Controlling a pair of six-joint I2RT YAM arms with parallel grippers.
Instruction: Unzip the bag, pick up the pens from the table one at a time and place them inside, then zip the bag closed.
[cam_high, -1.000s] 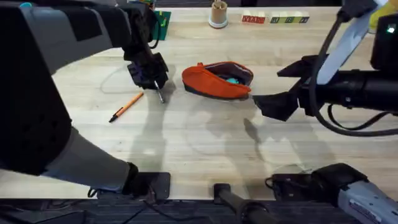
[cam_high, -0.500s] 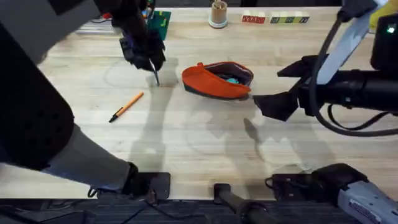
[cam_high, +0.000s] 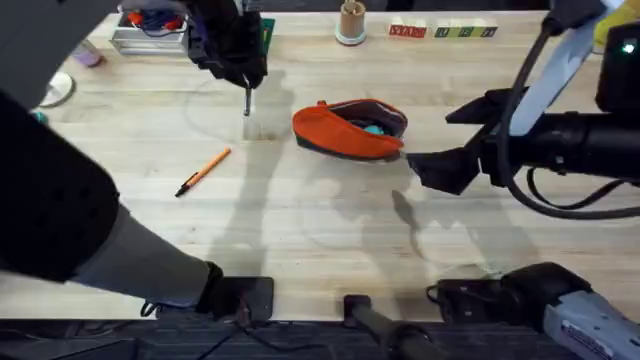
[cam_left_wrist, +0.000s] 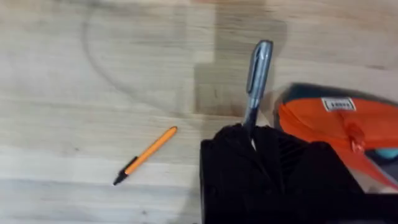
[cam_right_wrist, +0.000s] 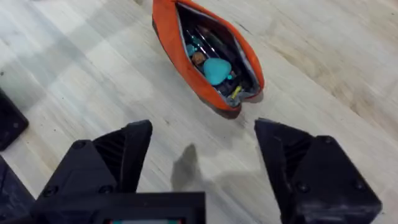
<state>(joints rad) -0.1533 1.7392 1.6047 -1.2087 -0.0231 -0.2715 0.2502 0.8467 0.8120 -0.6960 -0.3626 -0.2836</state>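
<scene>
Bag (cam_high: 348, 130) lies near the middle of my bench (cam_high: 330, 230), orange, with its zipper open. From my right wrist camera I can look into it and see small things inside, 1 of them teal.

My left end effector (cam_high: 243, 82) is up over the far left part of the bench, left of the bag. It is closed tight on the grey pen (cam_high: 247, 103), which hangs down from it with its tip pointing at the wood. In my left wrist camera the grey pen (cam_left_wrist: 257, 78) sticks out between the 2 black fingers (cam_left_wrist: 233, 155).

The orange pen (cam_high: 203, 171) lies flat on the bench by itself, nearer to me than the left end effector and well apart from the bag.

My right end effector (cam_high: 425, 165) sits just right of the bag, its 2 fingers spread wide with nothing in them.
</scene>
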